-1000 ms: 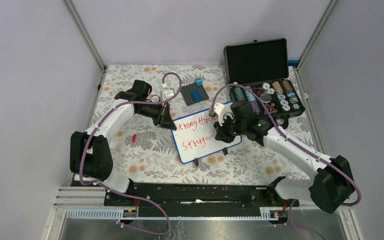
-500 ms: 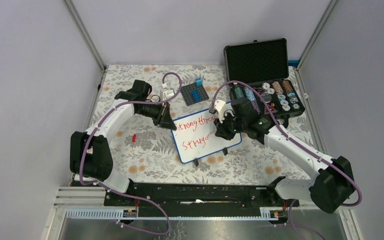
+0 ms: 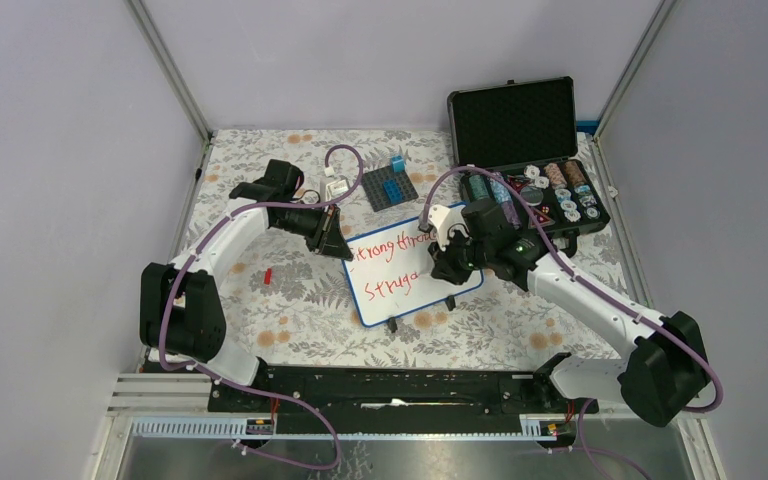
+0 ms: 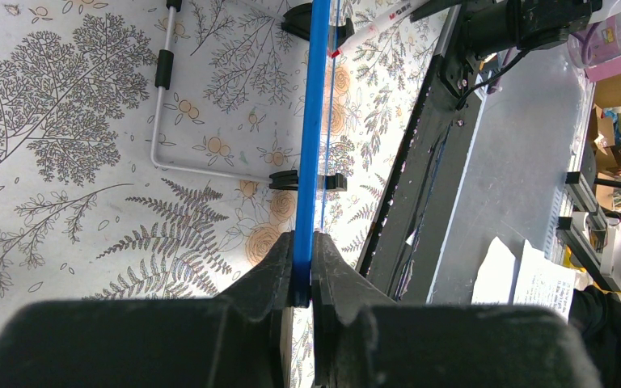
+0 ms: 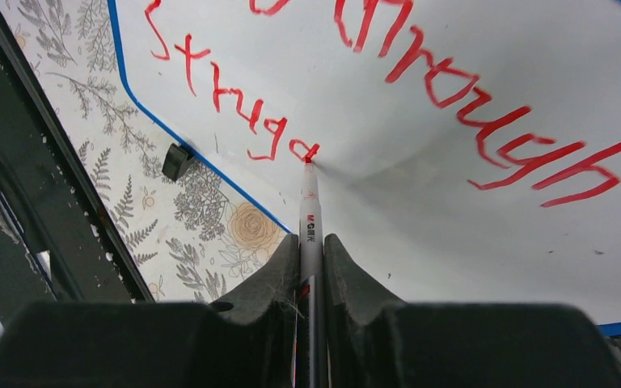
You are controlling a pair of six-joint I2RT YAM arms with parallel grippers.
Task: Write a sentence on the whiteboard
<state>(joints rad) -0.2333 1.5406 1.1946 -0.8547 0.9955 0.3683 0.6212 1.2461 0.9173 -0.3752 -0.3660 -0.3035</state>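
The whiteboard (image 3: pixel 400 270) with its thin blue rim stands propped at a slant over the flowered cloth, red writing in two lines on it. My left gripper (image 3: pixel 338 247) is shut on the board's left edge; in the left wrist view the blue rim (image 4: pixel 311 145) runs straight into the pinched jaws (image 4: pixel 302 271). My right gripper (image 3: pixel 445 268) is shut on a white marker (image 5: pixel 310 214), whose red tip touches the board (image 5: pixel 453 234) at the end of the lower line of writing.
An open black foam-lined case (image 3: pixel 525 150) with small items stands at the back right, close behind the right arm. A dark baseplate with blue bricks (image 3: pixel 390 186) lies behind the board. A small red piece (image 3: pixel 268 275) lies on the cloth at left.
The right gripper with the marker has shifted slightly over the lower line, and another red letter has appeared there. The left arm has held still.
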